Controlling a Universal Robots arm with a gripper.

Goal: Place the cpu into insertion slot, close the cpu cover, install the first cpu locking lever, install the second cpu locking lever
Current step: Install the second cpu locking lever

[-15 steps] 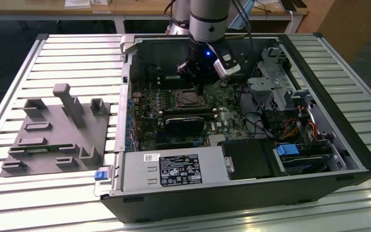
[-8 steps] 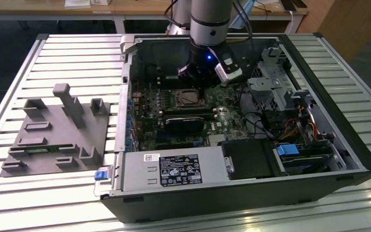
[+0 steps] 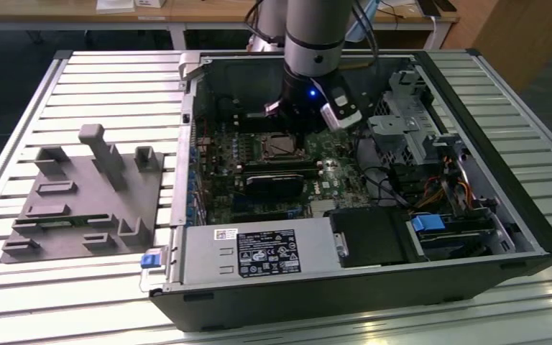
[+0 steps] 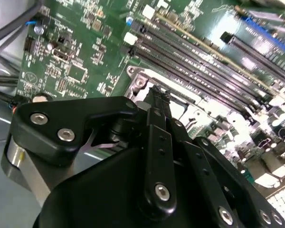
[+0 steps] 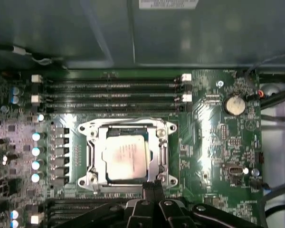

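Fingers look pinched together, gripper poised at the socket edge, chip already seated under its cover

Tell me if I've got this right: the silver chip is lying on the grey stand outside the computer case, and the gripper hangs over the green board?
Not quite. The first wrist view shows the cpu already seated in the insertion slot on the green board, not on the grey stand. The gripper does hang over the board.
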